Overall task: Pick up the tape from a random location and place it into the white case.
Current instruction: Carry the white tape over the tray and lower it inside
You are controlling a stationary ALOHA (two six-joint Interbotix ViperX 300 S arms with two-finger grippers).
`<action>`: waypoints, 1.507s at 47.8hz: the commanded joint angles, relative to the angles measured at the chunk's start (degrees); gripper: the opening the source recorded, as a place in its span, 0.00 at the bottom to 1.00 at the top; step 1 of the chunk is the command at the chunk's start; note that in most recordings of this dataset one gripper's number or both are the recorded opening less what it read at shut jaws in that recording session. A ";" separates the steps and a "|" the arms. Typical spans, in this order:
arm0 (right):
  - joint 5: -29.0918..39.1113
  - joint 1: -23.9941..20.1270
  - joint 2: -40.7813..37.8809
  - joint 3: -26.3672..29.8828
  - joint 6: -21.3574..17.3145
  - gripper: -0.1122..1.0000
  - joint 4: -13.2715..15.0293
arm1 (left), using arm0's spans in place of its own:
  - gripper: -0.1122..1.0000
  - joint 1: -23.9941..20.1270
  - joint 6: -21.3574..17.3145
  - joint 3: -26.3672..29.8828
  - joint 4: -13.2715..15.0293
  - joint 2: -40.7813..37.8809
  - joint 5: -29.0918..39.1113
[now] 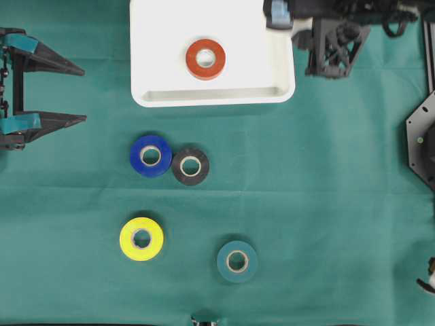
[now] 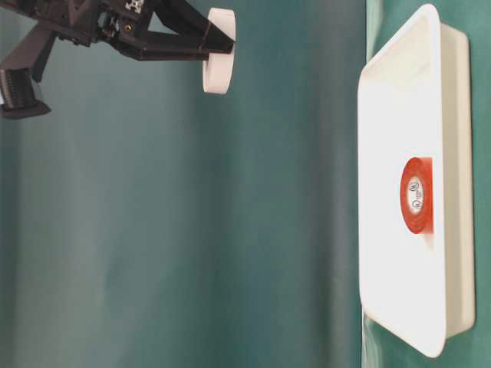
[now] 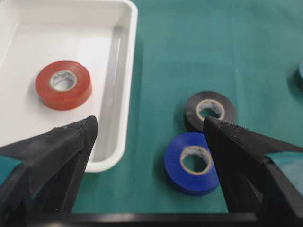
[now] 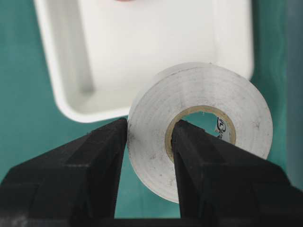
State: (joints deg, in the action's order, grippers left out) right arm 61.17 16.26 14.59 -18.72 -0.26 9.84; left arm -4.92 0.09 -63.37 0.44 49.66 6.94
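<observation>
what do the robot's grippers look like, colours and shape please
Both are matte black plastic. The left gripper has two long wedge-shaped fingers tapering to points, with teal tape patches near their bases. The right gripper has the same thick black fingers with a rough, grainy surface; in the overhead view a blue patch shows on it.

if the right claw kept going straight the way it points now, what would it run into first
Most likely the large shallow white plastic case. The right claw, shut on a white tape roll, points down at the case's near corner, so the roll would probably meet the rim or floor there. Depth is unclear, so it might land on the green cloth instead.
</observation>
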 commanded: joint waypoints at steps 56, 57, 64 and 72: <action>-2.64 0.53 -10.81 13.54 4.22 0.40 -4.13 | 0.99 -0.09 0.09 0.88 0.09 -0.18 -0.44; -2.64 0.53 -11.07 13.80 4.22 0.40 -4.13 | 0.99 -0.09 0.09 0.88 0.09 -0.18 -0.35; -2.64 0.53 -12.22 15.21 4.39 0.40 -4.13 | 0.99 -0.09 0.09 0.88 0.09 -0.18 -0.26; -2.46 0.53 -12.22 15.21 4.39 0.40 -4.13 | 0.99 -0.09 0.09 0.79 0.09 -0.18 -0.18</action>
State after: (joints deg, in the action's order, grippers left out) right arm 58.89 16.88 1.58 -5.19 4.13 5.80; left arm -4.92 0.09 -63.37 0.35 49.66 6.94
